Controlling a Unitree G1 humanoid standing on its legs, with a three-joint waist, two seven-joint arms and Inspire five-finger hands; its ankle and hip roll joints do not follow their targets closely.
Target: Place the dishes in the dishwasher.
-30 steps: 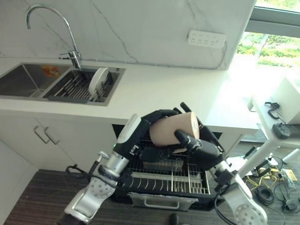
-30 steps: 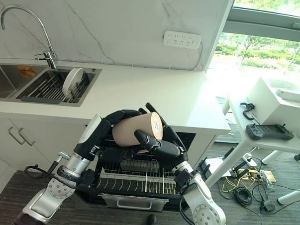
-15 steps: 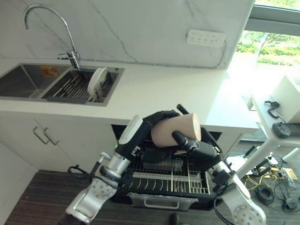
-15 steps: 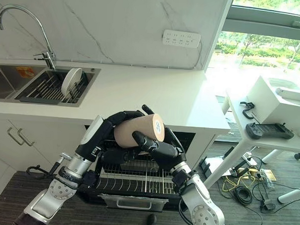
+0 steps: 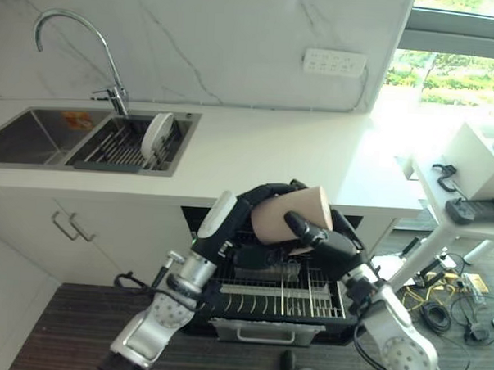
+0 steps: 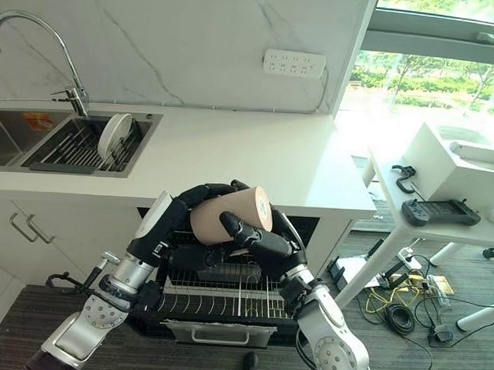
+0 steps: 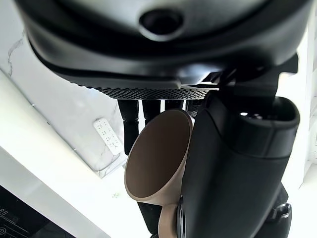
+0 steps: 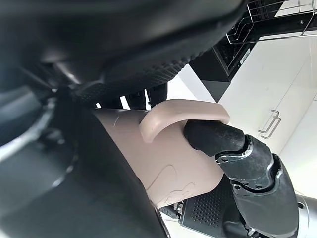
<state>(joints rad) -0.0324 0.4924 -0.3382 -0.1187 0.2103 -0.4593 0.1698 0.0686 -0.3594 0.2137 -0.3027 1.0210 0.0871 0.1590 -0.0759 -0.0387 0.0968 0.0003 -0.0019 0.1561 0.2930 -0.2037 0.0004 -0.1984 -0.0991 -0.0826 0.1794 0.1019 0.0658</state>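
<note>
Both hands grip one beige mug [image 6: 229, 221], held on its side above the pulled-out dishwasher rack [image 6: 226, 295], in front of the white counter [image 6: 256, 157]. Left hand [image 6: 184, 211] — fingers curled over the mug's top and far side. Right hand [image 6: 261, 243] — fingers wrapped round the body, thumb across the front; the right wrist view shows the mug's handle [image 8: 181, 116] with a left-hand finger touching it. The mug's open mouth shows in the left wrist view. One white plate [image 5: 156, 133] stands on edge in the sink rack [image 5: 121, 147], beside the faucet [image 5: 89, 47].
</note>
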